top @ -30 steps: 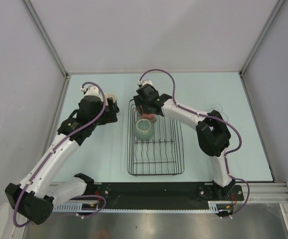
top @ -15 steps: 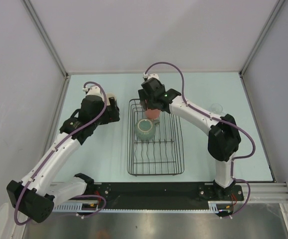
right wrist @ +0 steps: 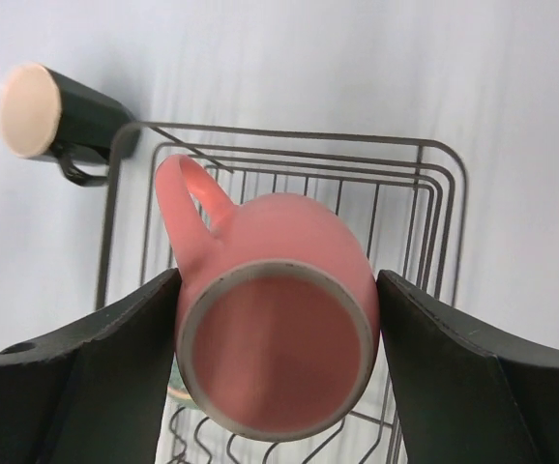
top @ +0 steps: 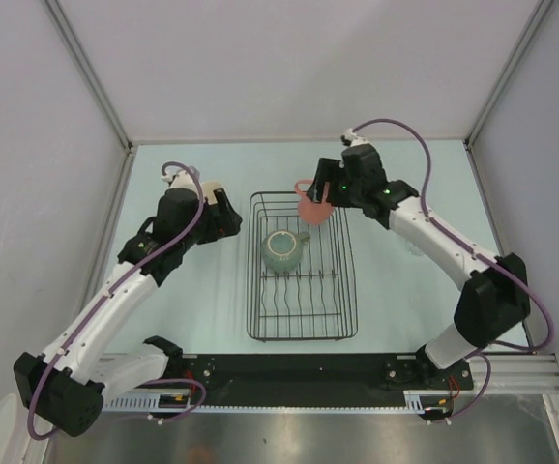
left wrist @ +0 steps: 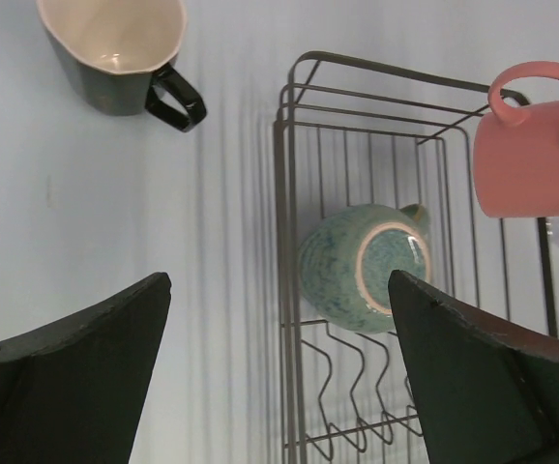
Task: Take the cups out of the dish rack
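the glossy black ceramic mug (left wrist: 115, 72) with a cream inside sits on the pale table (top: 405, 290) left of the rack. the left gripper (left wrist: 275, 290) hangs near it, jaws spread wide, holding nothing. a speckled pale-green cup (left wrist: 362, 271) sits upside down in the black wire dish rack (top: 304, 302). above the rack's far right corner, the right gripper (right wrist: 278, 290) clamps the pink handled mug (right wrist: 275, 338).
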Robot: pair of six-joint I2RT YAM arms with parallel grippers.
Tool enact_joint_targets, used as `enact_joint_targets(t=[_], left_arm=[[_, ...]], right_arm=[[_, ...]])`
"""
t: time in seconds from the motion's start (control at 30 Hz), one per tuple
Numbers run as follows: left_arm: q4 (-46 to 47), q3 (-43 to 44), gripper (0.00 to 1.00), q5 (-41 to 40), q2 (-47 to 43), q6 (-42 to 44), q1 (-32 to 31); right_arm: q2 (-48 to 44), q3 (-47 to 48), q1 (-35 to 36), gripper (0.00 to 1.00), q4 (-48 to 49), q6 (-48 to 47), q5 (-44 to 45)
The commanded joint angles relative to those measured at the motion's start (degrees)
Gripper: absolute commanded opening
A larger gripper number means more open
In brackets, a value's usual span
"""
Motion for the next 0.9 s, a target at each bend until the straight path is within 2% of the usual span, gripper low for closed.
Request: enact_joint_targets(t=[0.0,0.03,0.23,0.33,0.37,0.43,0.47,0.5,0.57,0.77,0.87], left_arm=[[10.2,-3.1,1.00,7.8,-3.6,-5.2,0.7],[11.2,-3.7,1.00,11.4,-3.4,-6.3,0.9],[19.8,-6.6,1.00,20.3,-2.7,-11.3,1.1],[25.0,-8.1,1.00,26.0,-2.6,-14.1,1.7],[26.6,-8.8,1.00,27.6,-2.4,-15.2,2.0],[33.8,-11.7,1.00,31.4,-2.5,-19.5,3.2],[39.9,-13.0,1.00,34.6,-2.6,-21.2,4.0],[43.0,-15.6,1.00,36.1,-2.6,-24.7,4.4],[51.5,-18.0,1.00,38.8,-2.7,-28.2,5.0],[72.0,-25.7,0.99,39.4,-1.9,-39.5,6.0],[76.5,-25.8,0.95,39.6,-0.2,-41.7,5.7]], right_arm=[[-8.6,-6.1,-4.1,0.00,16.1,7.9,-13.6],[-10.1,-7.5,-5.2,0.00,17.3,9.8,-16.4],[-14.7,-15.7,-9.1,0.00,30.3,17.6,-27.4],[-16.0,-20.5,-10.2,0.00,38.9,23.8,-33.2],[-16.6,-22.1,-11.4,0.00,46.0,29.3,-34.6],[-16.6,-27.7,-12.8,0.00,55.0,36.0,-38.2],[-16.3,-29.2,-13.9,0.00,63.1,38.8,-38.8],[-16.0,-30.7,-14.4,0.00,66.3,43.8,-39.5],[-15.5,-33.7,-15.2,0.00,72.9,46.7,-39.7],[-14.2,-37.2,-15.1,0.00,82.6,53.4,-40.4],[-13.8,-36.9,-14.3,0.00,82.9,53.3,-40.6]])
